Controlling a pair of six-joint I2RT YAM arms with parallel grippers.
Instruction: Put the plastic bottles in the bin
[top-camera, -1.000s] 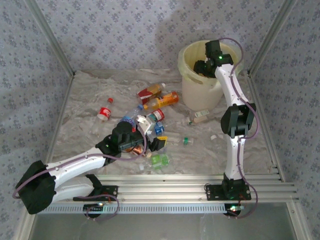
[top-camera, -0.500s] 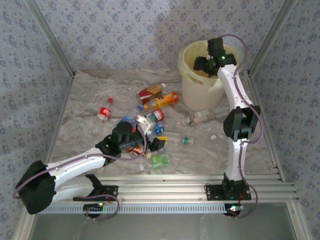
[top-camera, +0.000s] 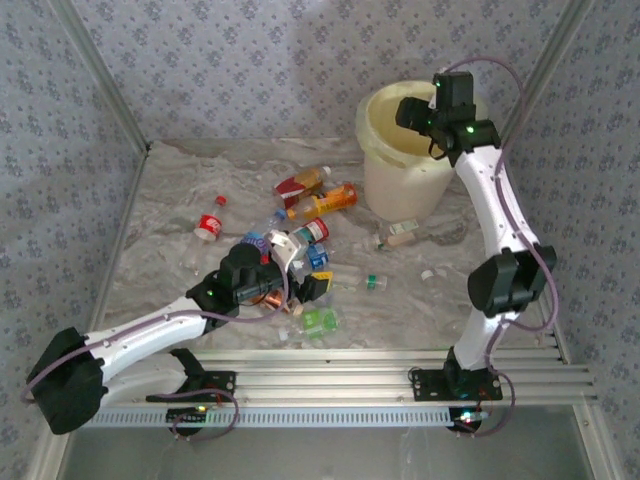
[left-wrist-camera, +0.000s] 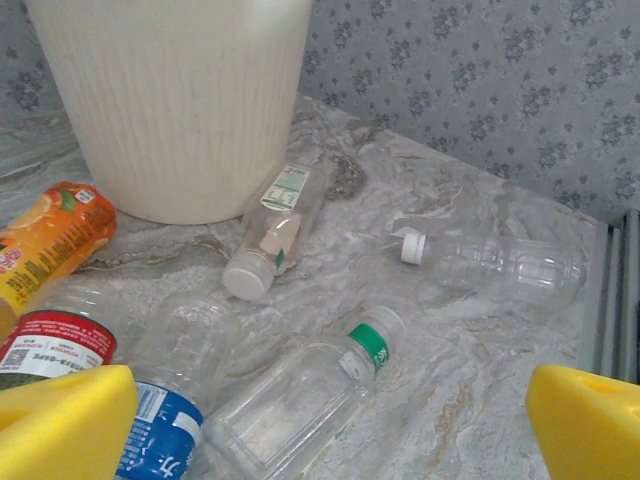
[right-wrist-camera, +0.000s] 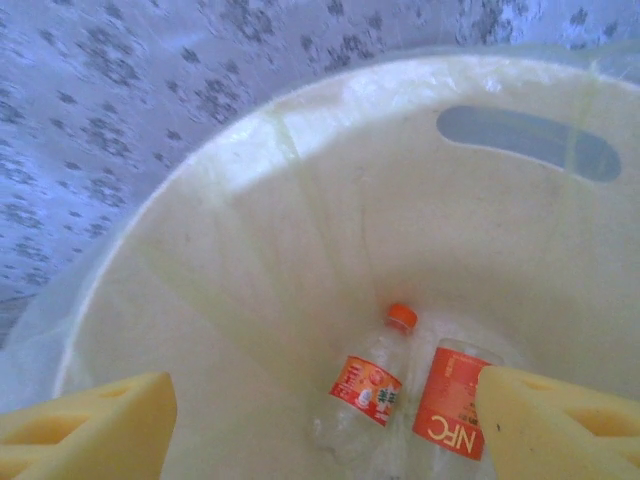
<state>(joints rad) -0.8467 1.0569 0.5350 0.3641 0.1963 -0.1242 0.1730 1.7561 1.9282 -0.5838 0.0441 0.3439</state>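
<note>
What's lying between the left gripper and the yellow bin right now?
Left wrist view: two clear plastic bottles lie there, a green-banded one just ahead of the open left gripper and a white-capped one beside the pale yellow round plastic bin.

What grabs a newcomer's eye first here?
The large pale yellow round plastic bin at the far right of the table, with the right gripper open above its mouth and two red-labelled plastic bottles lying on its bottom. Next, the litter of small crushed plastic bottles mid-table, where the left gripper hangs open, yellow foam pads either side of a clear green-banded bottle.
</note>
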